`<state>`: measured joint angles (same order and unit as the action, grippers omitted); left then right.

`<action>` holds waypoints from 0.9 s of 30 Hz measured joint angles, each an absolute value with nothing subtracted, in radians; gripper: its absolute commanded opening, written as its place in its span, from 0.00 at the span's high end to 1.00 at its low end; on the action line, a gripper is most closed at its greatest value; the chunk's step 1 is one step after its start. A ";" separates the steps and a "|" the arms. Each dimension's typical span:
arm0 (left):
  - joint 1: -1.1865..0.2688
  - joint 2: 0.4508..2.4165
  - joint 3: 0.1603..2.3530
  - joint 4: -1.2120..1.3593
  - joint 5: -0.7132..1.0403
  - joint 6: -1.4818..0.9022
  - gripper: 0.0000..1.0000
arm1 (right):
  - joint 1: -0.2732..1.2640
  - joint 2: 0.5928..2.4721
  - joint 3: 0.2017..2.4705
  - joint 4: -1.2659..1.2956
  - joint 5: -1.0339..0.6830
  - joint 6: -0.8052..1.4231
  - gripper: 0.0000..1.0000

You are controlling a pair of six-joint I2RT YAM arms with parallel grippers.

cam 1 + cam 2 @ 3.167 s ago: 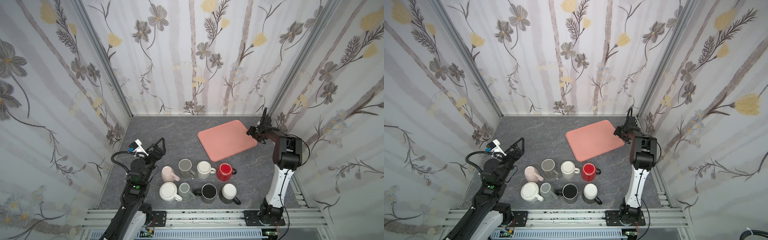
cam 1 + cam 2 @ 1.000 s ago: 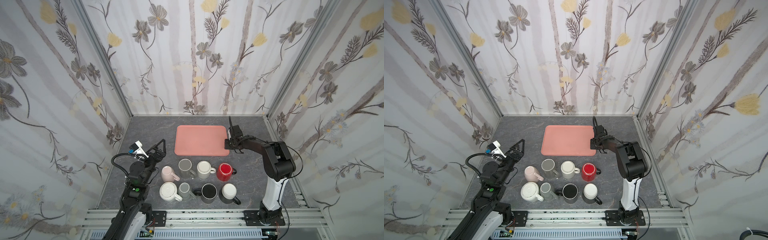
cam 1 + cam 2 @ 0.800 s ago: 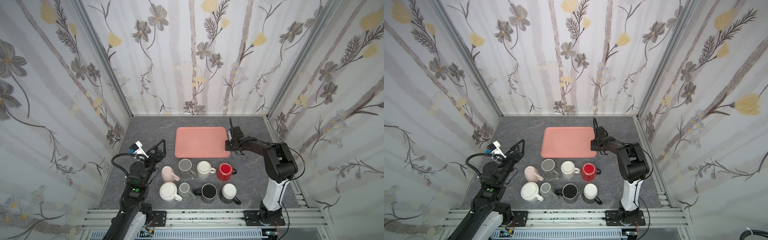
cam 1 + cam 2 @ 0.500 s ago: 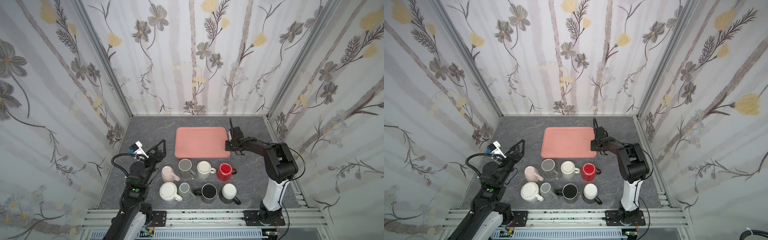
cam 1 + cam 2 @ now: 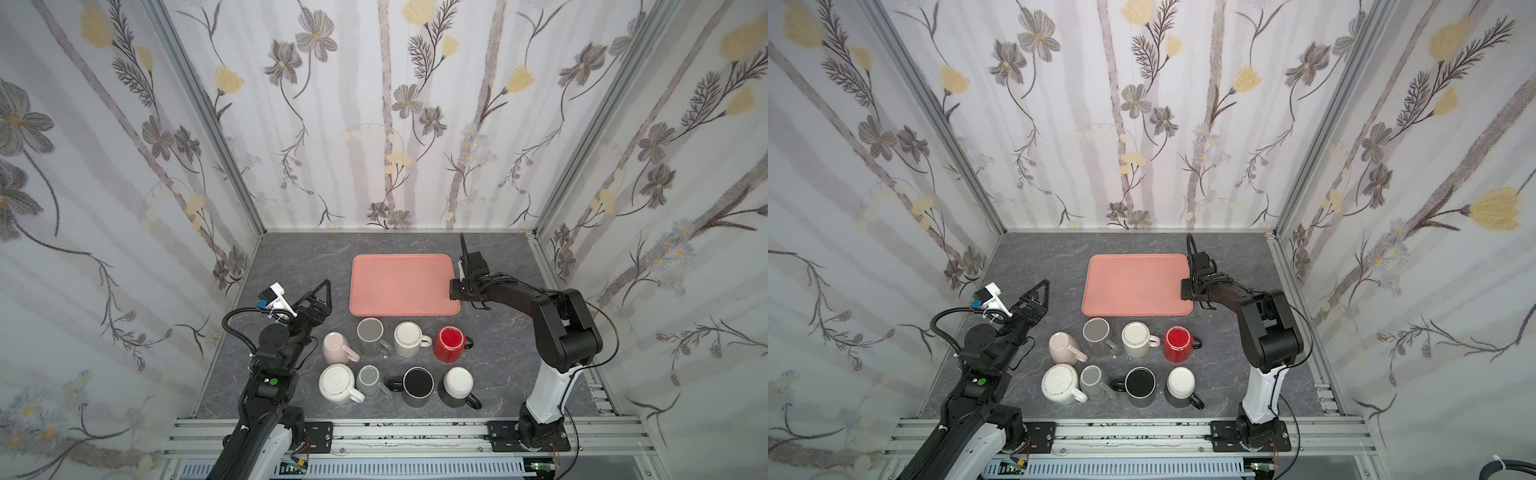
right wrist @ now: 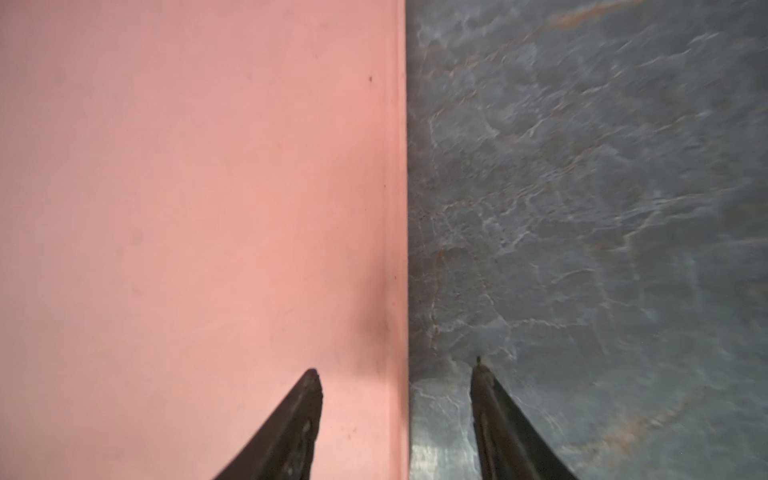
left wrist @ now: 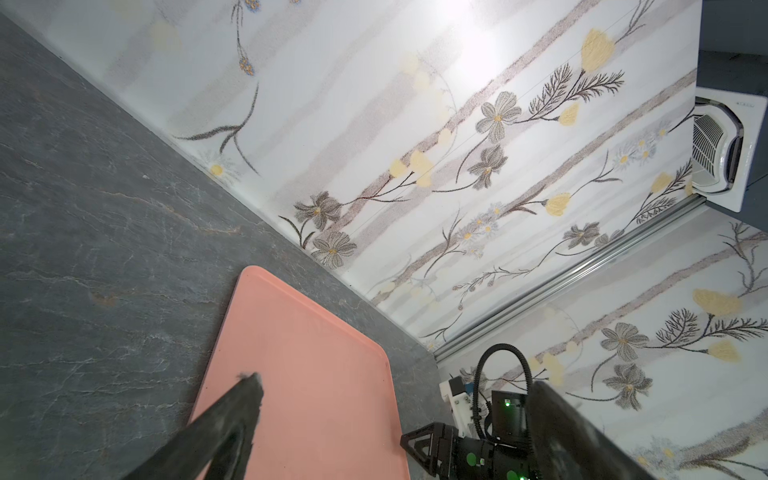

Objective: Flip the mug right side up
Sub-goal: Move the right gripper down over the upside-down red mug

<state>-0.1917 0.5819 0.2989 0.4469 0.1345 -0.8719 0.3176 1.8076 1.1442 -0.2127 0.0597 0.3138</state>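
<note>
On the grey table (image 5: 507,349): mugs (image 5: 407,336) in two rows of four, just in front of the pink tray (image 5: 399,282) | right gripper (image 6: 397,370) jaws partly apart, empty, straddling tray's right edge | left gripper (image 5: 320,297) jaws wide, empty, left of mugs

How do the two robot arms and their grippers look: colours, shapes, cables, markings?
Both arms are black with a white lower link: left arm, right arm. A ribbed black cable loops beside the left arm, which carries a green dot and a white camera mount. The left gripper and right gripper have black, tapering, open-framed triangular fingers.
</note>
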 measured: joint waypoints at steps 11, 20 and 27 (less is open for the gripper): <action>-0.194 0.574 0.308 0.438 0.154 -0.875 0.00 | 0.460 1.256 0.814 -0.074 0.112 0.344 0.16; -0.195 0.563 0.284 0.439 0.180 -0.888 0.00 | 0.609 1.050 0.699 -0.323 0.099 0.463 0.17; -0.195 0.546 0.255 0.440 0.180 -0.890 0.00 | 0.686 0.920 0.672 -0.540 0.109 0.589 0.18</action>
<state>-0.1947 0.5457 0.2554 0.4397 0.1799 -0.8902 0.6865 0.9195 0.6724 -0.5396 0.1089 0.5888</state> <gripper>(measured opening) 0.997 0.820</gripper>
